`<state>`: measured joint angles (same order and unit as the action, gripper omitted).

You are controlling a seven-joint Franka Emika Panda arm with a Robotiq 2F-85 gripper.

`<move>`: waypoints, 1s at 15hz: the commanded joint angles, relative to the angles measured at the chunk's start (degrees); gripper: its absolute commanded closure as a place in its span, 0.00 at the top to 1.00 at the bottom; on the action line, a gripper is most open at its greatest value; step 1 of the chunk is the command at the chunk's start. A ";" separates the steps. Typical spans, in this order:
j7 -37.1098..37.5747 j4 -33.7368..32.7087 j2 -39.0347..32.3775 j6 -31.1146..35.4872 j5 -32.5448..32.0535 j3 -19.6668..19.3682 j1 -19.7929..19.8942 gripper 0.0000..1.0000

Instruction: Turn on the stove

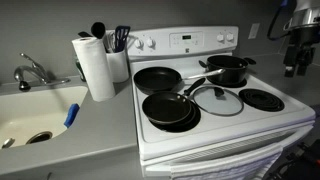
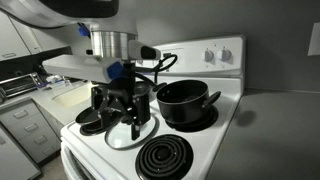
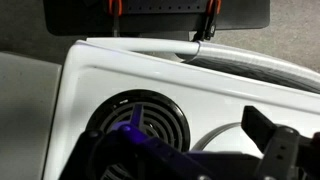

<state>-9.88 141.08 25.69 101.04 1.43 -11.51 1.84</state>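
At the kitchen range: your gripper (image 1: 297,60) hangs in the air over the side of the stove (image 1: 220,133) away from the sink (image 1: 30,118), touching nothing. Its dark fingers (image 2: 135,122) are spread wide and empty (the wrist view shows them as black shapes well apart along its bottom edge).

The stove is a boxy range in glossy white enamel. It stands against a grey wall, just beside a smooth grey counter surface (image 1: 100,128). Its raised back panel (image 1: 185,40) runs side to side along the wall, which is the stove's long axis in this view. The panel faces out toward the room and carries round white knobs (image 1: 147,43) in pairs at each end, with a small display between them.

On the top, a bare black coil burner (image 3: 140,120) spirals in the front corner nearest your gripper. Two round black frying pans (image 1: 168,108) sit on the burners on the sink side. A squat black pot (image 2: 185,100) with loop handles sits at the back, and a flat glass lid (image 1: 218,100) with a metal rim lies between them.

On the counter, a white paper towel roll (image 1: 97,68) stands upright. It is just beside a pale utensil holder (image 1: 118,65), next to the stove. A curved chrome faucet (image 1: 35,70) rises behind the cream basin.
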 commanded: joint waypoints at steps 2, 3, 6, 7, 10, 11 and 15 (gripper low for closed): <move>-0.94 -0.37 -0.63 1.05 -1.01 1.64 1.27 1.00; -1.39 -0.61 -0.98 1.95 -1.60 1.74 1.22 1.00; -1.68 -0.95 -1.72 5.08 -4.22 2.44 1.17 1.00; -2.07 -0.81 -1.90 7.44 -5.55 2.59 1.20 1.00; -3.21 -0.53 -2.66 15.56 -7.95 2.29 1.12 1.00; -3.65 -0.50 -2.90 18.65 -8.17 2.14 1.01 1.00; -6.40 -0.12 -4.36 34.39 -7.54 1.50 0.41 1.00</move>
<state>-13.16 141.19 23.45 126.79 -6.34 -9.84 1.92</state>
